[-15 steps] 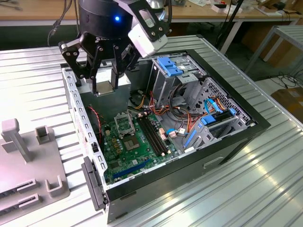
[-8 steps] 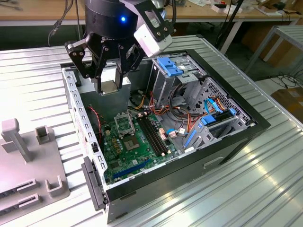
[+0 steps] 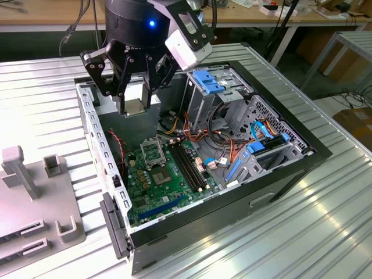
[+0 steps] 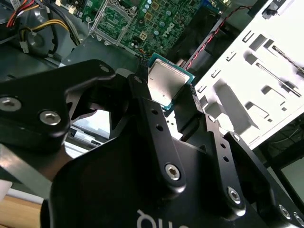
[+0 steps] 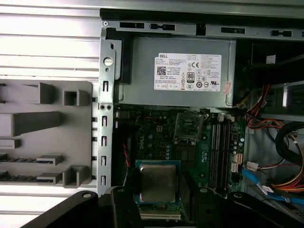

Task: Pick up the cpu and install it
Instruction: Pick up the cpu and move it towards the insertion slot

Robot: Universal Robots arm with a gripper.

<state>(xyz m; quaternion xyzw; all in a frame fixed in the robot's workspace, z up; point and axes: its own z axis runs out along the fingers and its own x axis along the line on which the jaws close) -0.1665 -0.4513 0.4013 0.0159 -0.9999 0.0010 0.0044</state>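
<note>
A silvery table of ribbed metal slats [image 3: 302, 244] carries two things. An open black tower computer case [image 3: 192, 226] lies on its side at the table's middle. In the exterior view, a flat light-grey fixture plate with upright holders [image 3: 58, 197] lies just beside the case, at its eight o'clock.

This is looking like a lab or workshop: in the exterior view an opened computer case [image 3: 232, 212] is lying on a ribbed metal bench [image 3: 302, 232], a grey jig [image 3: 35, 212] is sitting at lower left, and wooden benches [image 3: 35, 14] are running along the top.
</note>
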